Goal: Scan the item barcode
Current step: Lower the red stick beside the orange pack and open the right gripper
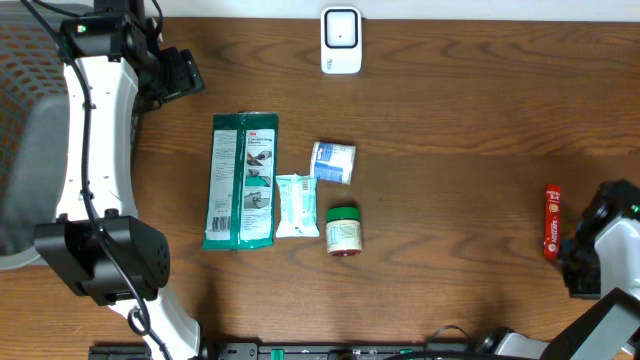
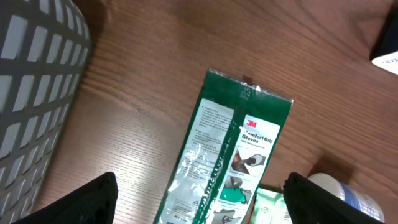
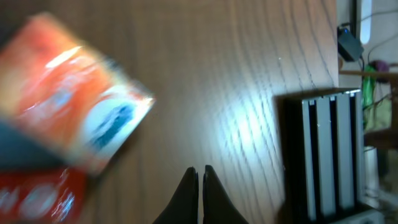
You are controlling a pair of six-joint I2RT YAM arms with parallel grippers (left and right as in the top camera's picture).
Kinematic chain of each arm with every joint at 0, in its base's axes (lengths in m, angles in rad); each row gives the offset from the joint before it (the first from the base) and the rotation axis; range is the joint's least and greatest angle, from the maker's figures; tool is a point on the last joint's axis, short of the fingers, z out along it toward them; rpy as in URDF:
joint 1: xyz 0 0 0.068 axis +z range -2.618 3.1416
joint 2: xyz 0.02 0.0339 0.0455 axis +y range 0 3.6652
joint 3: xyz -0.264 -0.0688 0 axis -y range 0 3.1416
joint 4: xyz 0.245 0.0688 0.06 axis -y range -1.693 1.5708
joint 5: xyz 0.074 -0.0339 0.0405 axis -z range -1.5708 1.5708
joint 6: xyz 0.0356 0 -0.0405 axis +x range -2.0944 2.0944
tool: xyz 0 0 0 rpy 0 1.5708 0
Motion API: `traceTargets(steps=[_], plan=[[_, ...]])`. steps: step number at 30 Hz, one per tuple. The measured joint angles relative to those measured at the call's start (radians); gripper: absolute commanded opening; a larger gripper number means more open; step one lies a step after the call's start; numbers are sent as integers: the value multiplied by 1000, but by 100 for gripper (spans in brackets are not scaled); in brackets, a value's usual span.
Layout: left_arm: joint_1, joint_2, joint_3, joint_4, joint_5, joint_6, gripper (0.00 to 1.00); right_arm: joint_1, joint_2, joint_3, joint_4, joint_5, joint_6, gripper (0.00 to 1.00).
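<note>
well, your left gripper (image 2: 202, 202) hangs wide open over the glove pack (image 2: 230, 155), right gripper (image 3: 200, 186) pinched shut, empty; that flat pack may skid as you pinch.

On my wooden table (image 1: 460, 150) I see a white scanner (image 1: 341, 41), a green glove packet (image 1: 241, 180), a wipes pack (image 1: 296, 205) just beside it, a blue-white tub (image 1: 333, 162), a green-lidded jar (image 1: 343, 231), and a red packet (image 1: 551, 222) well apart.
</note>
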Motion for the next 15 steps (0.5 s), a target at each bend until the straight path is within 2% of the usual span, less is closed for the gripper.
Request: traceTargets(steps=[6, 12, 15], plan=[[0, 0, 0, 0, 0, 0, 85, -122, 0, -103, 159, 30, 29, 1], [0, 0, 0, 0, 0, 0, 85, -224, 3, -136, 414, -46, -154, 1], [0, 0, 0, 0, 0, 0, 85, -243, 8, -149, 486, -123, -228, 1]])
